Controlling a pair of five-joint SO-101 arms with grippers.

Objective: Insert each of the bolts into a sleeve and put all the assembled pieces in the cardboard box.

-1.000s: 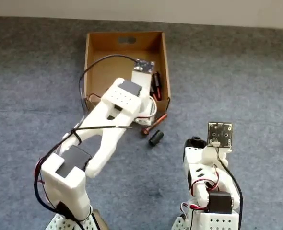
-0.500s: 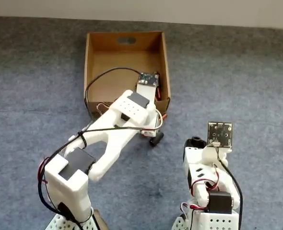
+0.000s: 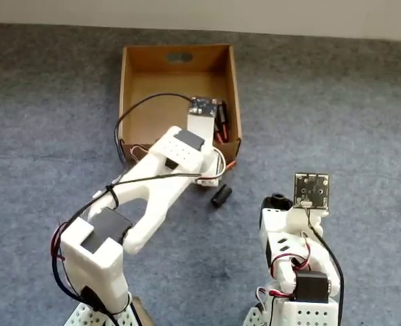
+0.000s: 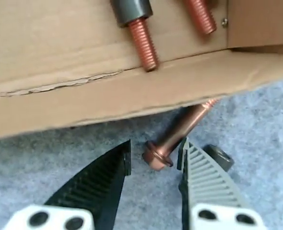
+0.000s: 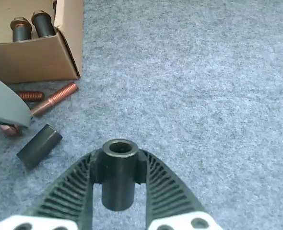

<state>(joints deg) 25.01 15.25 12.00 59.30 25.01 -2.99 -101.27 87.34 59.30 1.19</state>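
Straddles the flanged head of the copper-coloured threaded metal bolt [image 4: 177, 132] with the spread fingers of the left gripper [image 4: 155, 148], long axis running away toward the brown cardboard box [image 4: 132, 96] just beside; pinches a black cylindrical sleeve [image 5: 117, 179] upright in the farther right gripper [image 5: 117, 160].

My left gripper [image 4: 155, 143]: one ribbed finger black, one grey. Copper bolt [image 4: 180, 130], black sleeve [image 5: 117, 175], brown cardboard box [image 3: 156, 85], speckled blue-grey carpet [image 3: 336, 102].
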